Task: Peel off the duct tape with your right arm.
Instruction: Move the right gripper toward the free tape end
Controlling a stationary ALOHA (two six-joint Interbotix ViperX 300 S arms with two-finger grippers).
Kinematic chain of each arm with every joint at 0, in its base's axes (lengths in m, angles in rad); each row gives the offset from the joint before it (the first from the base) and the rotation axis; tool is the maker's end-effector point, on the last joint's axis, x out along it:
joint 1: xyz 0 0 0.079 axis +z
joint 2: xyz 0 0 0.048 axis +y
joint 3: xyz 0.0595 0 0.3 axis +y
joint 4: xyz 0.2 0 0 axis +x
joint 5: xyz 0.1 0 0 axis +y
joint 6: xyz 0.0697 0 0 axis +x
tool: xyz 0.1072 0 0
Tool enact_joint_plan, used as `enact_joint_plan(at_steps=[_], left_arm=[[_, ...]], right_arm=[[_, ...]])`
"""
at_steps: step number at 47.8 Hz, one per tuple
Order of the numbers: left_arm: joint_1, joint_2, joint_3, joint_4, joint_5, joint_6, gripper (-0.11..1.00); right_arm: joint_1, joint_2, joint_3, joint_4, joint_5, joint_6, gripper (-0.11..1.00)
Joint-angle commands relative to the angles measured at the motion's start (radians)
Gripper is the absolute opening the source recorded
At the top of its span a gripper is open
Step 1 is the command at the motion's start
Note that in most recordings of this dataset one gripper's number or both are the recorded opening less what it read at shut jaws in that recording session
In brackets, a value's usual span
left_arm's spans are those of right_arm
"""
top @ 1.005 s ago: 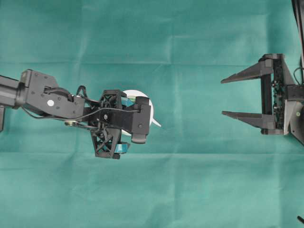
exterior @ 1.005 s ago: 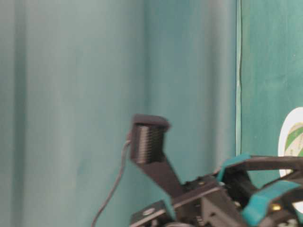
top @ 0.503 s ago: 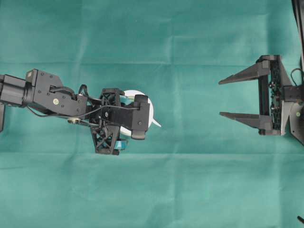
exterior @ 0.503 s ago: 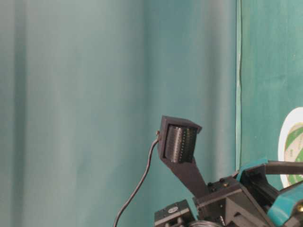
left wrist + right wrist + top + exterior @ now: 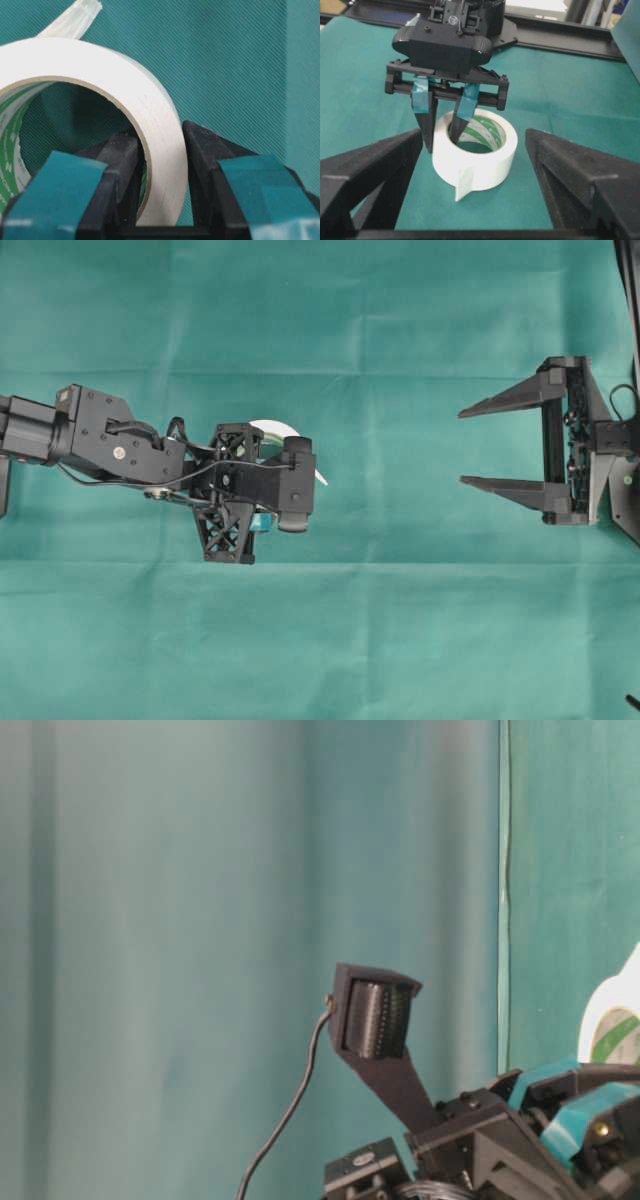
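I am a pair of black robot arms working over a table [image 5: 400,640] covered in green cloth. The duct tape [image 5: 475,150], a white ring-shaped roll with a green-printed inner core, sits flat on the cloth, and I place everything else relative to it.

My left claw [image 5: 442,131] comes down onto the roll from above. Its two dark fingers [image 5: 200,165], each carrying a teal patch, pinch the roll's wall: one finger stands inside the ring, the other presses against the white outer face (my left wrist camera shows both touching the tape). In the overhead view my left claw [image 5: 262,502] and wrist hide most of the roll [image 5: 272,426]; only a white arc and a sliver of the loose strip show.

The loose white strip end [image 5: 463,183] sticks out from the roll's outer face, on the side pointing toward my right arm, with its tip hanging down.

My right claw [image 5: 500,445] sits well apart from the roll, on the far right in the overhead view. Its two long pointed fingers [image 5: 510,395] are spread wide and aim at the roll, with nothing between them.
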Motion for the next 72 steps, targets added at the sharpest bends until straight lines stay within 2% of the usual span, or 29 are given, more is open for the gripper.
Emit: enact_joint_plan(at_steps=[1, 9, 19, 38, 52, 72], left_arm=[[-0.009, -0.051, -0.026, 0.002, 0.008, -0.003, 0.21], [-0.009, -0.092, -0.063, 0.0, 0.072, -0.008, 0.21], [-0.009, -0.137, -0.14, 0.002, 0.156, -0.002, 0.21], [0.023, -0.153, -0.268, 0.003, 0.25, 0.0, 0.21], [0.021, -0.175, -0.299, 0.005, 0.296, 0.025, 0.21], [0.012, -0.19, -0.298, 0.003, 0.298, 0.037, 0.21]], right_arm=[[0.002, 0.0, -0.014, -0.002, -0.011, 0.002, 0.76], [0.002, 0.017, -0.014, -0.002, -0.011, 0.008, 0.76], [0.002, 0.081, -0.028, -0.002, -0.011, 0.048, 0.76], [0.02, 0.261, -0.127, -0.002, -0.058, 0.066, 0.76], [0.02, 0.365, -0.209, -0.002, -0.057, 0.061, 0.76], [0.015, 0.419, -0.247, -0.002, -0.067, 0.061, 0.76]])
